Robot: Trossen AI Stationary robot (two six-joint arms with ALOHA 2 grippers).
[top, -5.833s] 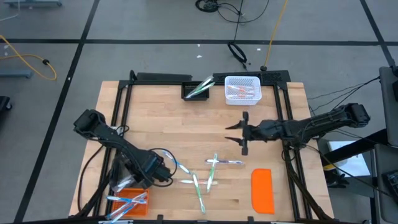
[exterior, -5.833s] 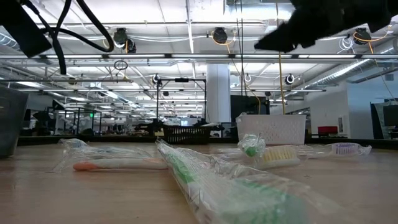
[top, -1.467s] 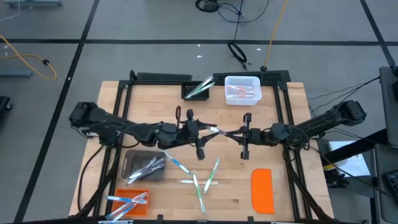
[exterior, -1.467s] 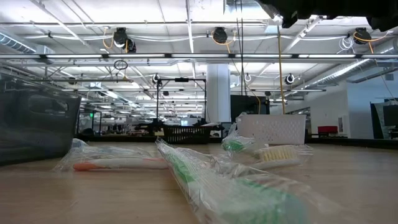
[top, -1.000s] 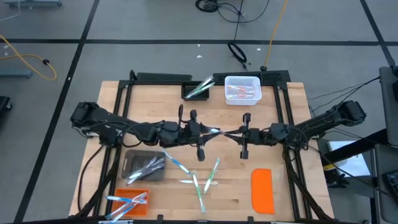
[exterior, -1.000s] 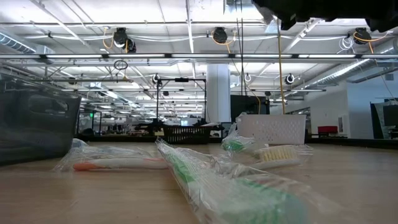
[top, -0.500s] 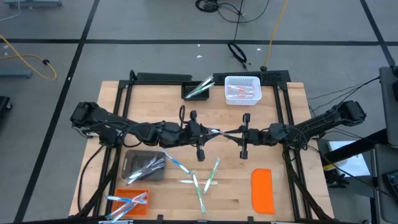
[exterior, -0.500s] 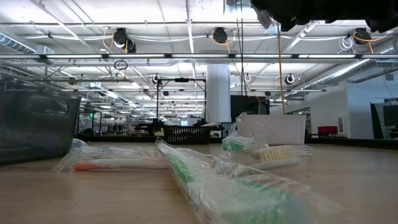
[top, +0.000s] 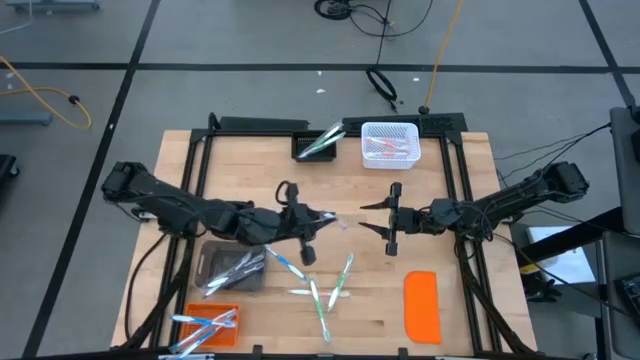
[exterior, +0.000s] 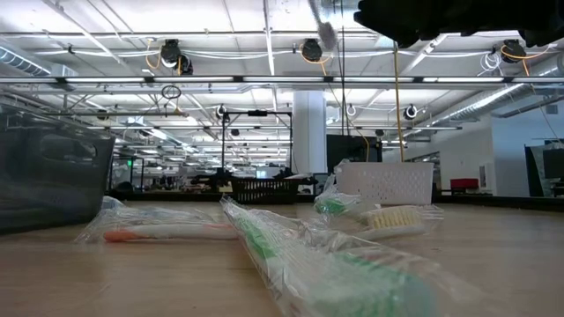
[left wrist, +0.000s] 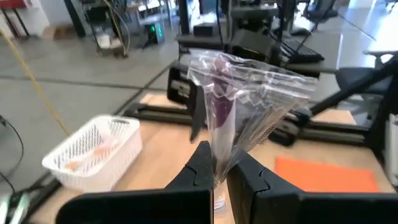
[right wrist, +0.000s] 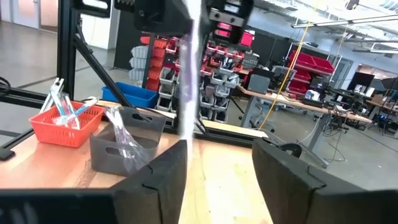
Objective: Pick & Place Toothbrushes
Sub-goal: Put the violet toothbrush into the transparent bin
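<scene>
A toothbrush point(left wrist: 222, 93) with a purple accent, in a clear wrapper, is held in the air over the table's middle by my left gripper point(top: 318, 221), which is shut on it. The toothbrush point(top: 337, 220) points toward my right gripper point(top: 368, 217). That gripper stands open just off its free end, fingers point(right wrist: 163, 174) apart and touching nothing. Several more wrapped toothbrushes point(top: 322, 285) lie flat on the wood near the front. My left gripper pinches one end of the wrapped toothbrush point(left wrist: 216, 163) between its two fingers. The fingers come about level from the table's left and lie along the toothbrush. The rest sticks out past the fingertips toward the table's right, lifted clear of the table.
A white basket point(top: 388, 143) and a black basket point(top: 315, 146) of toothbrushes stand at the back. A grey bin point(top: 232, 268) and an orange basket point(top: 205, 328) with toothbrushes sit at the front left. An orange lid point(top: 421, 305) lies at the front right.
My right gripper has opened and let go of the toothbrush that both grippers held. My left gripper has drawn back toward the table's left edge and a little toward the near edge, carrying the toothbrush clear of the right fingers.
</scene>
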